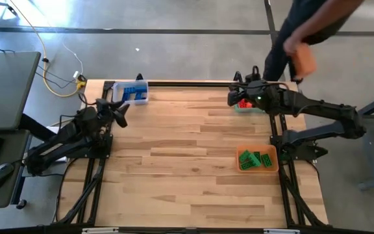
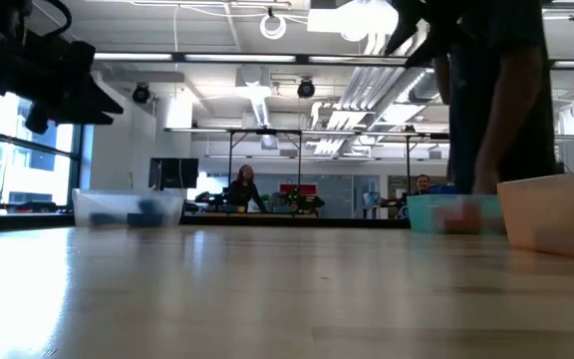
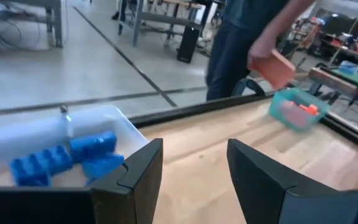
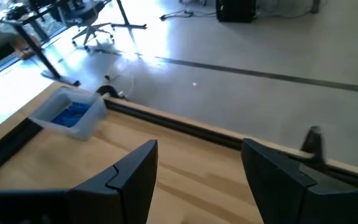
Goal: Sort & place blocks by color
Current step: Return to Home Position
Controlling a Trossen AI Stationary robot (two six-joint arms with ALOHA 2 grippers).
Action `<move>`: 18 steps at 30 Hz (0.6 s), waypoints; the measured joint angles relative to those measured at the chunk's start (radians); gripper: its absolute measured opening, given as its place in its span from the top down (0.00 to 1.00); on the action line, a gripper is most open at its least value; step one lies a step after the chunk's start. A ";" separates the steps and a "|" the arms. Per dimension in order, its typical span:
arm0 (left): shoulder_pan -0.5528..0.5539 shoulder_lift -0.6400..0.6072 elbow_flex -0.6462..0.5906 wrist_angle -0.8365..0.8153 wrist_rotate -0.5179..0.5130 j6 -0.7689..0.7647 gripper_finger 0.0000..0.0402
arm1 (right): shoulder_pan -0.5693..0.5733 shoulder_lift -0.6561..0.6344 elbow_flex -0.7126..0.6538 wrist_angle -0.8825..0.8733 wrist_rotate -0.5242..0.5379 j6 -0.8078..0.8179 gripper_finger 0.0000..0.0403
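Several blue blocks (image 3: 61, 158) lie in a clear bin (image 1: 134, 92) at the table's far left. Red blocks (image 1: 244, 104) lie in a teal bin (image 3: 297, 109) at the far right, and green blocks (image 1: 255, 158) lie in an orange bin (image 1: 268, 168) near the right edge. My left gripper (image 1: 119, 109) hangs open just on the near side of the clear bin, with nothing between its fingers (image 3: 143, 168). Above the teal bin, my right gripper (image 1: 237, 91) is raised and open, holding nothing (image 4: 197, 180).
A person (image 1: 304, 26) stands beyond the table's far right corner, holding an orange block-like thing (image 3: 273, 67) in one hand out past the table's far edge. A black rail (image 1: 187, 82) runs along the far edge. Bare wood (image 1: 187, 149) spans the table's middle.
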 joint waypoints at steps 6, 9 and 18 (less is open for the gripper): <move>-0.018 0.000 -0.096 0.156 0.074 -0.021 0.58 | -0.005 -0.120 0.000 -0.092 0.040 -0.033 0.45; -0.028 0.000 -0.126 0.237 0.111 -0.026 0.58 | -0.005 -0.190 0.000 -0.115 0.051 -0.063 0.45; -0.053 0.012 -0.154 0.297 0.128 -0.042 0.58 | -0.005 -0.362 0.000 -0.199 -0.010 -0.160 0.45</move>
